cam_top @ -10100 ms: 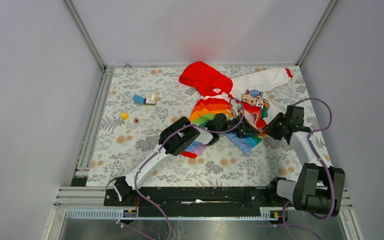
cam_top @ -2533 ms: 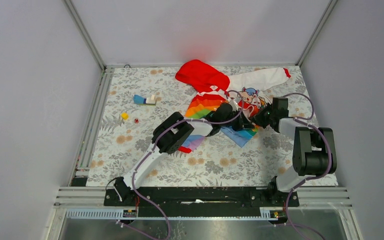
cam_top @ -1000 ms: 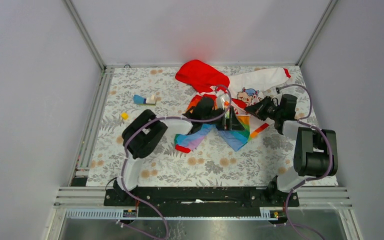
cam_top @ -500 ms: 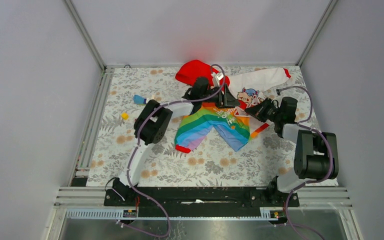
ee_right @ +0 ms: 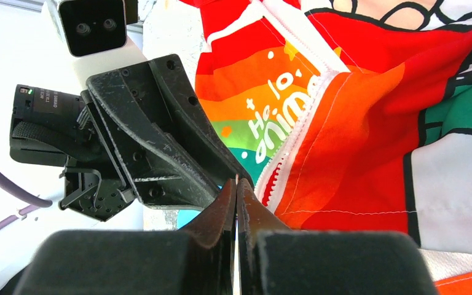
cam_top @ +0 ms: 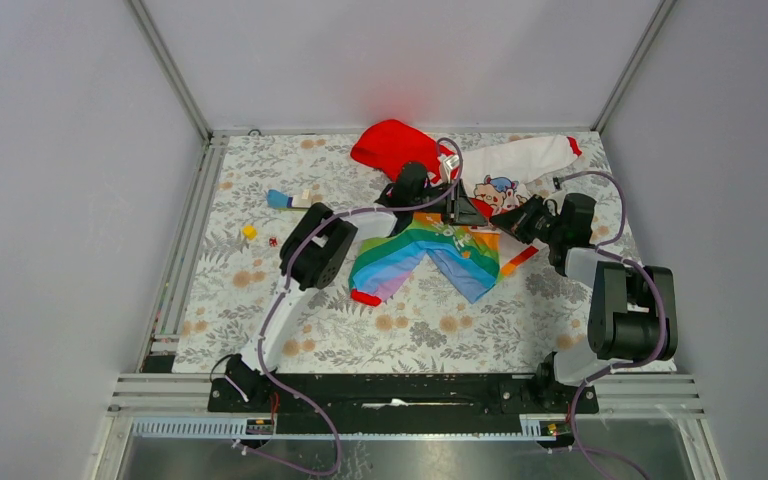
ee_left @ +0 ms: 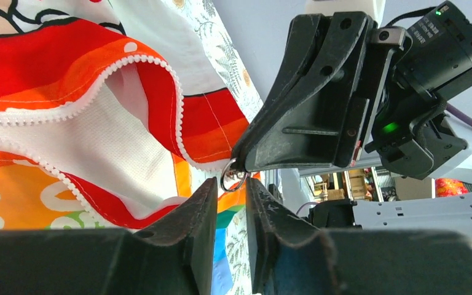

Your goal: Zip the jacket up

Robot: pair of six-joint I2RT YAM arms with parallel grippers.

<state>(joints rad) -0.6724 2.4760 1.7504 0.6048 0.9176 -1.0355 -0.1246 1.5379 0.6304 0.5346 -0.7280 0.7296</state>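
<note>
Both at jacket (cam_top: 425, 245) zipper (ee_right: 301, 132), left end effector (ee_left: 230, 184), right end effector (ee_right: 236, 184)

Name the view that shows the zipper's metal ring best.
Left wrist: the metal ring hangs clear at the right gripper tip. Right wrist shows none of it; top external is too small to tell.

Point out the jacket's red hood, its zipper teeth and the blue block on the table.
red hood (cam_top: 395, 148), top external view, middle of the hood's fabric.
zipper teeth (ee_right: 297, 132), right wrist view, midway along the white tooth row.
blue block (cam_top: 278, 198), top external view, its blue left end.
</note>
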